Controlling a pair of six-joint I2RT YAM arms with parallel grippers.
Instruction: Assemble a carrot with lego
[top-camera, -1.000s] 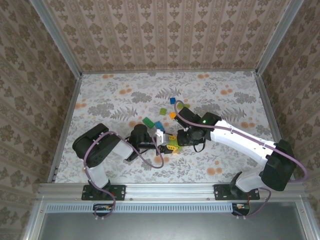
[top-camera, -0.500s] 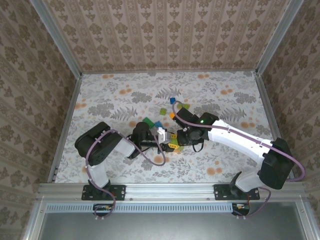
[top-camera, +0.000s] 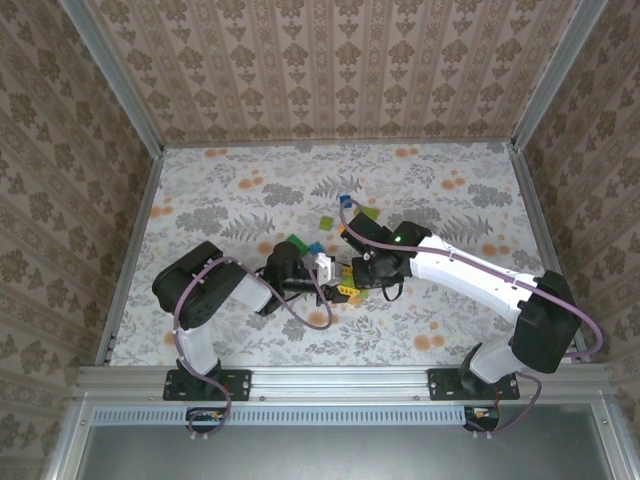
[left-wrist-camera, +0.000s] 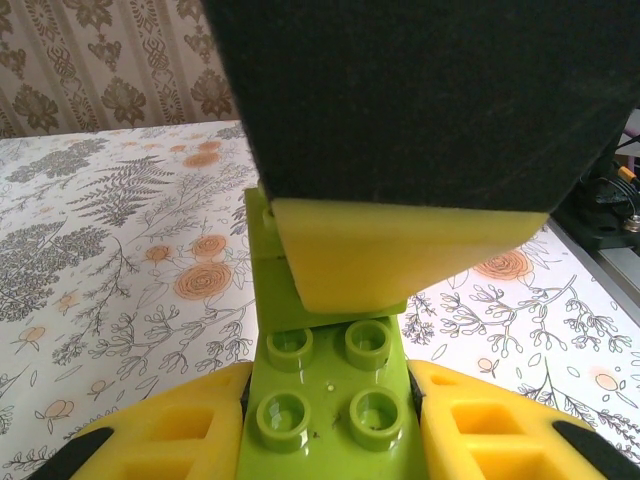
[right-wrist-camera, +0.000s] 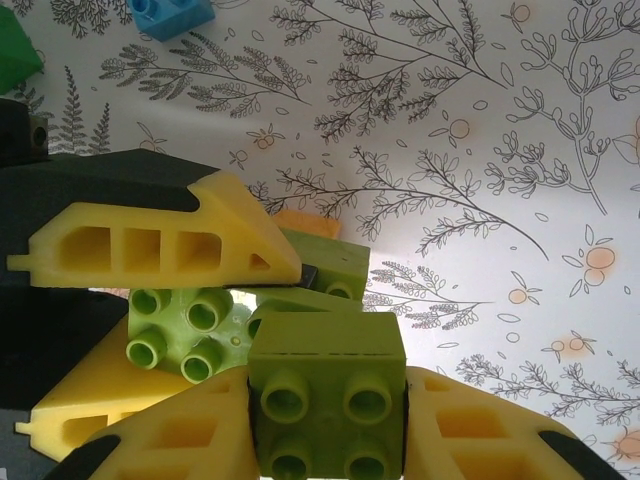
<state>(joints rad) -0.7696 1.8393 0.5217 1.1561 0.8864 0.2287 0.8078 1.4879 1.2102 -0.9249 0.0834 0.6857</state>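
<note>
Two claws low over surface (top-camera: 220, 200), both clenched: left claw (left-wrist-camera: 327, 390) on carrot (left-wrist-camera: 330, 420), right claw (right-wrist-camera: 325, 385) on one lime brick (right-wrist-camera: 325, 350) touching it. Farther off, lying loose: one dark green brick (top-camera: 297, 243), two blue bricks (top-camera: 345, 201).

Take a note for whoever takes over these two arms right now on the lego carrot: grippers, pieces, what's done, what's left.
Left gripper: shut on the part-built carrot, lime-green bricks, held at mid-table.
Right gripper: shut on a lime-green brick, right up against the carrot.
Loose lego beyond the grippers: blue brick, lime brick, dark green brick.
Done: green bricks joined; an orange piece shows behind them.
Left: probably press the held brick on. I cannot tell whether it is seated.
</note>
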